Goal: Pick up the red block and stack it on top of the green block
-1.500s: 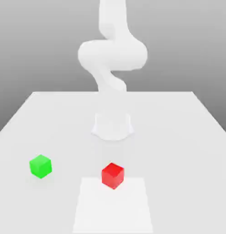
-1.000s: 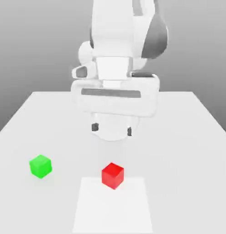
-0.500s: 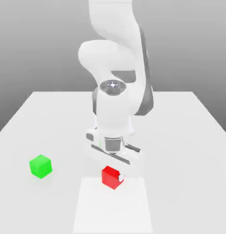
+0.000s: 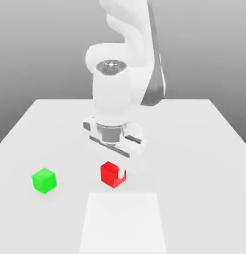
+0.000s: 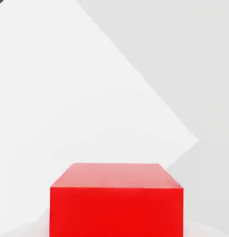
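Gripper [image 4: 115, 174] clamped on red block [image 4: 110, 173], off the table [image 4: 204, 149]; green block [image 4: 44, 180] well apart toward exterior view's left.

You face a pale grey tabletop [image 4: 204, 149] whose far edge runs level toward 12 o'clock. A lighter white square patch [image 4: 122, 223] lies on it at 6 o'clock. Behind it, a plain grey backdrop [image 4: 40, 44] darkens downward under even, shadowless light.
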`<state>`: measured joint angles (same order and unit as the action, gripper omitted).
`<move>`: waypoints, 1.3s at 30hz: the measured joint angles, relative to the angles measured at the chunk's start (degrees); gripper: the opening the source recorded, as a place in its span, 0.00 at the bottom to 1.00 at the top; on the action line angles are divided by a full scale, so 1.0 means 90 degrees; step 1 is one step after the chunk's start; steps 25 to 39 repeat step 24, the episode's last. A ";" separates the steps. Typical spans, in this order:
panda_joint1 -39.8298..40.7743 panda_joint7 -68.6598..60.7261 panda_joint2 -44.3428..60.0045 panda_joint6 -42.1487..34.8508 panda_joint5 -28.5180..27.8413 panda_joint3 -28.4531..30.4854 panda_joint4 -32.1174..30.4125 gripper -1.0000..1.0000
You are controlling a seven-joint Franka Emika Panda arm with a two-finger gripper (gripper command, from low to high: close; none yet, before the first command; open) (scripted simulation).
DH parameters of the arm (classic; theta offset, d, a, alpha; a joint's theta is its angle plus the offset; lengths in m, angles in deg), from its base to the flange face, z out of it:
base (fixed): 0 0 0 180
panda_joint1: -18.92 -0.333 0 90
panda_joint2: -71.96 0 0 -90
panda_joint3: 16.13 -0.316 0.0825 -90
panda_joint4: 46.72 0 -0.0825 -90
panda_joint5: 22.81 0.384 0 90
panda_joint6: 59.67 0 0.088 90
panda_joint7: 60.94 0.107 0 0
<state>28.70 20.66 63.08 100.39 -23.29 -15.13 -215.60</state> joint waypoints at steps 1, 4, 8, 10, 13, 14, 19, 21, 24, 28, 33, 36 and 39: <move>0.0144 0.0012 -0.0020 -0.0051 -0.0043 0.0105 0.0032 0.00; 0.0589 0.0040 -0.0077 -0.0204 -0.0173 0.0409 0.0130 0.00; 0.1174 0.0094 -0.0155 -0.0410 -0.0359 0.0822 0.0262 0.00; 0.1464 0.0119 -0.0196 -0.0513 -0.0448 0.1030 0.0329 0.00; 0.1901 0.0153 -0.0257 -0.0667 -0.0578 0.1333 0.0428 0.00; 0.2052 0.0168 -0.0288 -0.0729 -0.0627 0.1438 0.0463 0.00; 0.2053 -0.0133 0.0595 0.0074 -0.0225 0.1609 0.0532 0.00; 0.2044 -0.0404 0.1064 0.0504 0.0161 0.1500 0.0553 0.00; 0.2071 -0.0545 0.1263 0.0689 0.0361 0.1424 0.0562 1.00; 0.2071 -0.0545 0.1263 0.0689 0.0361 0.1424 0.0562 1.00; 0.2071 -0.0545 0.1263 0.0689 0.0361 0.1424 0.0562 1.00; 0.2071 -0.0545 0.1263 0.0689 0.0361 0.1424 0.0562 1.00; 0.2071 -0.0545 0.1263 0.0689 0.0361 0.1424 0.0562 1.00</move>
